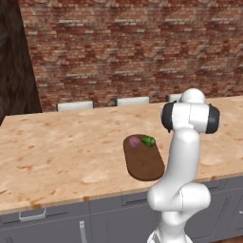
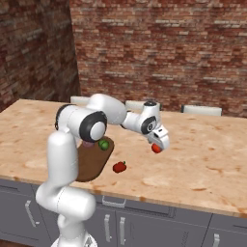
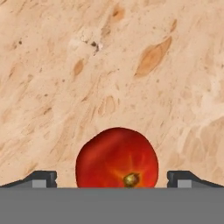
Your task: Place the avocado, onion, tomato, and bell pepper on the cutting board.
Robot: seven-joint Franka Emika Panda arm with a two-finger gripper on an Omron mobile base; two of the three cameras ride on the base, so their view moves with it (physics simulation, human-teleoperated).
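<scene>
Left base view: the cutting board (image 1: 144,159) is lying on the counter (image 1: 57,152), carrying the onion (image 1: 135,141) and the avocado (image 1: 149,141) side by side at its far end. The arm's shoulder and elbow are standing in front of the board's right edge.

Right base view: the arm is reaching out over the counter to the right of the board (image 2: 94,161). The gripper (image 2: 157,146) is pointing down, with the tomato (image 2: 156,148) directly at its fingertips; whether the tomato is resting on the counter or hanging just clear of it cannot be told. The bell pepper (image 2: 119,167) is lying on the counter between the board and the tomato, near the front edge. The avocado (image 2: 103,144) is showing on the board beside the arm's elbow.

Hand view: the tomato (image 3: 117,158) is sitting centred between the two fingertips (image 3: 41,178), stem end facing the camera. The jaws are standing wider than the fruit, with a gap on either side, so nothing is being gripped.

Judgement: the step in hand appears to be grasping the tomato. Doing it well means keeping the fruit centred, closing evenly on its widest part, lifting straight, and carrying it over the pepper to the board's bare near half.
</scene>
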